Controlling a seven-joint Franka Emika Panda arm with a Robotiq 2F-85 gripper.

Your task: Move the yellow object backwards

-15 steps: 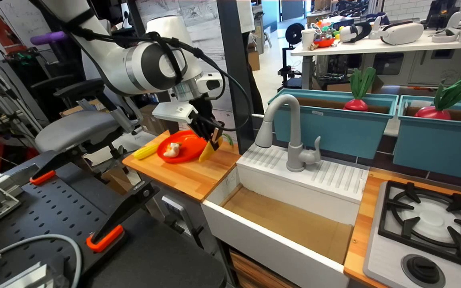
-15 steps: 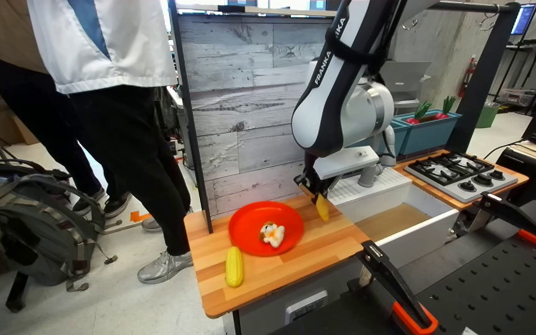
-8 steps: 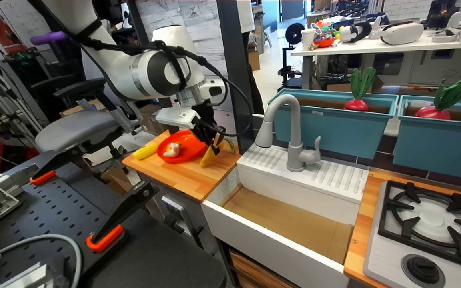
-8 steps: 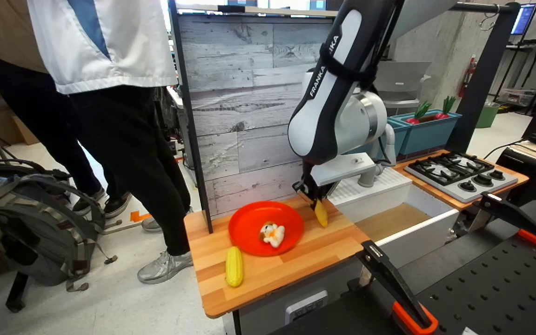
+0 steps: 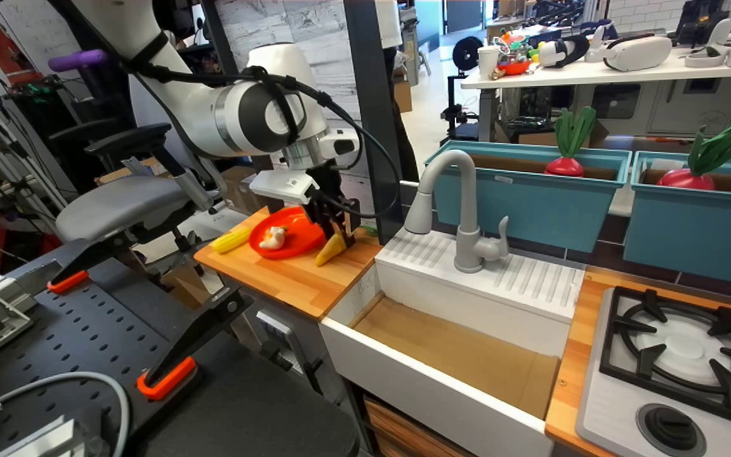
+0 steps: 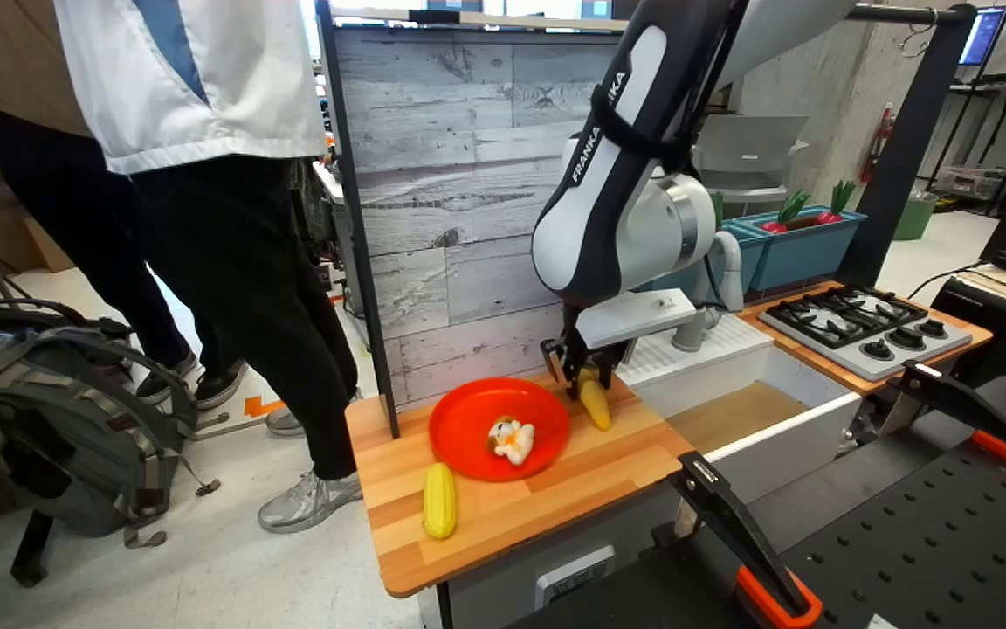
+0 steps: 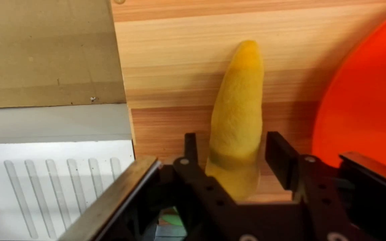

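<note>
The yellow object (image 7: 238, 113), long and tapered, lies on the wooden board, its narrow end pointing away from my gripper in the wrist view. It also shows in both exterior views (image 5: 330, 249) (image 6: 596, 405). My gripper (image 7: 232, 142) is open, with one finger on each side of its thick end and a visible gap on both sides. In both exterior views the gripper (image 5: 339, 233) (image 6: 588, 384) is low over the board and partly hides the thick end. A green piece (image 5: 370, 231) shows behind the gripper; whether it joins the yellow object is hidden.
A red plate (image 6: 459, 428) holding a white piece (image 6: 512, 439) stands beside the yellow object. Yellow corn (image 6: 439, 500) lies near the board's corner. The sink (image 5: 429, 374) and faucet (image 5: 467, 209) border the board. A dark post (image 5: 375, 114) and wood-look panel (image 6: 468, 210) rise behind.
A second ago the yellow object was steeply tilted and appeared held in my gripper. My gripper has come down, the object lies flatter on the board, and the fingers are apart around it.
</note>
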